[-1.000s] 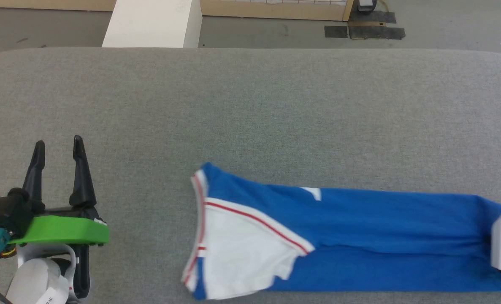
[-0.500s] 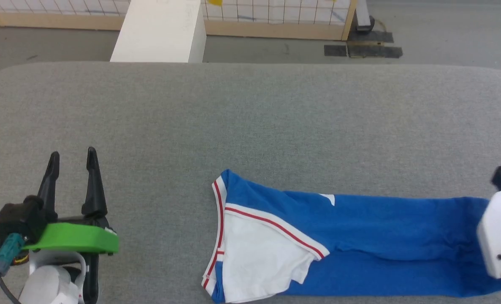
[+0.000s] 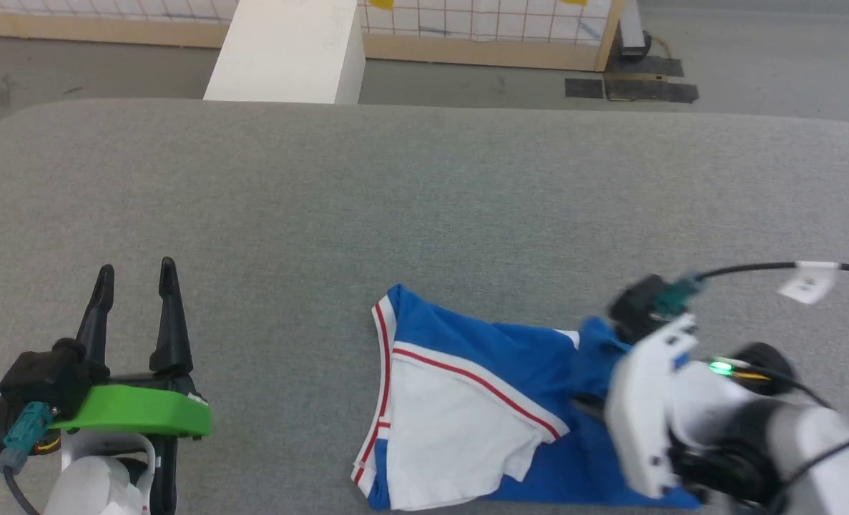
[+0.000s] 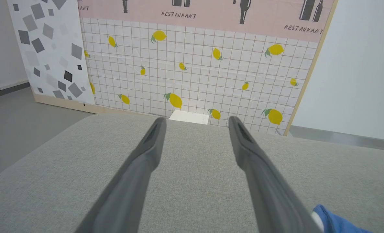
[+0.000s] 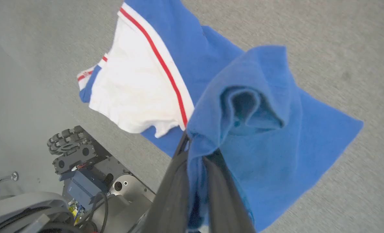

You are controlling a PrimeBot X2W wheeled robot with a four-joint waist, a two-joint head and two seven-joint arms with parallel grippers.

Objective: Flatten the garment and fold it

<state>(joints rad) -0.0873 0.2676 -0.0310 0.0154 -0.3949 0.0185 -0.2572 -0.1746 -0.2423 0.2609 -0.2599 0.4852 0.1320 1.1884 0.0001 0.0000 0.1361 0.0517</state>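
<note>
On the grey padded surface (image 3: 424, 186), toward its near edge and a little right of the middle, lies the T-shirt (image 3: 467, 386), royal blue with a white sleeve that has a thin red stripe along its seam. The head view shows the collar end and the sleeve flat on the cloth cover, and the other end raised and bunched against a white wrist housing (image 3: 639, 415), which hides the fingers below it. The right wrist view gives what the head view cannot: the right hand (image 5: 200, 152) has its two dark fingers almost together, with a fold of the blue cloth pinched between them, and this lifted part hangs over the flat part like a small hood. The same view shows, past the near edge of the surface, the robot's base (image 5: 91, 174) with a roller wheel (image 5: 67, 140). The left hand (image 3: 136, 267) is at the lower left in the head view, well apart from the T-shirt, with a green part (image 3: 131, 418) at its wrist. Its fingers stand wide apart and hold nothing. In the left wrist view they point across the bare surface toward a tiled panel with lemons (image 4: 195, 71), and only a small blue corner of the T-shirt (image 4: 335, 223) is at the bottom right. A white block (image 3: 288, 50) stands behind the far edge.
</note>
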